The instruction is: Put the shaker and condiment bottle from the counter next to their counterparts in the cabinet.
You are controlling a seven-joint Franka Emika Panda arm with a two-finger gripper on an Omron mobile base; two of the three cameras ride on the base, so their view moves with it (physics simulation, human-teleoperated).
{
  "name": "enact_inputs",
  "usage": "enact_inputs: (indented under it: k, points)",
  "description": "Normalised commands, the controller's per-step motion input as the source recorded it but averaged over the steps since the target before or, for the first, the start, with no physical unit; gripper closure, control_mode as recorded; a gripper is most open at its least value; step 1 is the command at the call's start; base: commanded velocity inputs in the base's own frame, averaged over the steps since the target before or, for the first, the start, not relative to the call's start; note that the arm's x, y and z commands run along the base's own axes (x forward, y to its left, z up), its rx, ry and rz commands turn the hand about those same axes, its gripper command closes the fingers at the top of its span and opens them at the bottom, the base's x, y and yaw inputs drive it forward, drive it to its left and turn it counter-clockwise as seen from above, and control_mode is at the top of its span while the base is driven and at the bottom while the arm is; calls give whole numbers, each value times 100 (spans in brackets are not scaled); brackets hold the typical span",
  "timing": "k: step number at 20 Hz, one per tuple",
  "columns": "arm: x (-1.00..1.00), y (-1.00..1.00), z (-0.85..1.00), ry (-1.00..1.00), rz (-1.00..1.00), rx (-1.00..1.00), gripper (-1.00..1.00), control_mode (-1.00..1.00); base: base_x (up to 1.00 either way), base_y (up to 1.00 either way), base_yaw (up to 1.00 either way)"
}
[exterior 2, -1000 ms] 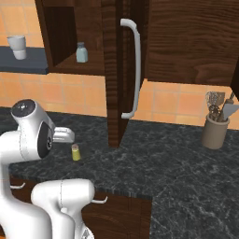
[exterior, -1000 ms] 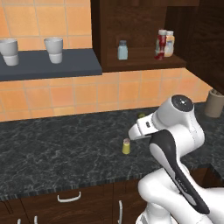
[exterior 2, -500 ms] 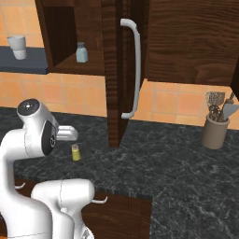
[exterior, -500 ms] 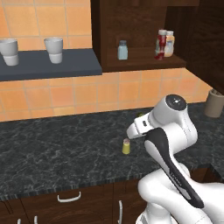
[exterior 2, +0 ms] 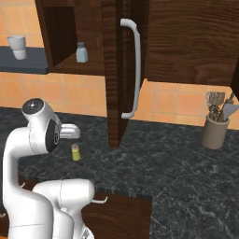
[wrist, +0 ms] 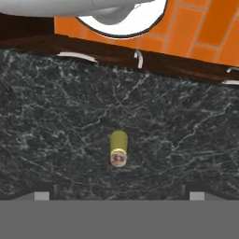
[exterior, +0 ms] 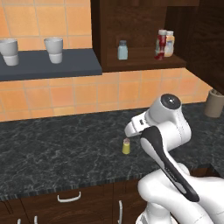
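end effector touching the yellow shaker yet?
Apart. Hand view: open end effector fingertips sit at the bottom edge, with bare counter between them and the shaker.

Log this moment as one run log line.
phase: approaching shaker | gripper: open, above it | shaker: upright on counter | condiment bottle: in cabinet

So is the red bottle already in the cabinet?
Yes, the red bottle stands on the cabinet shelf beside the orange-tan bottle.
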Motion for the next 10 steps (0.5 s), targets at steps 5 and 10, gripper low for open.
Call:
enact_inputs:
  k: [5,10]
  points:
    - [11,0,-9,0,3,0,-100,-100,0,0,0]
    - [8,0,-25,0,5,0,-100,-100,0,0,0]
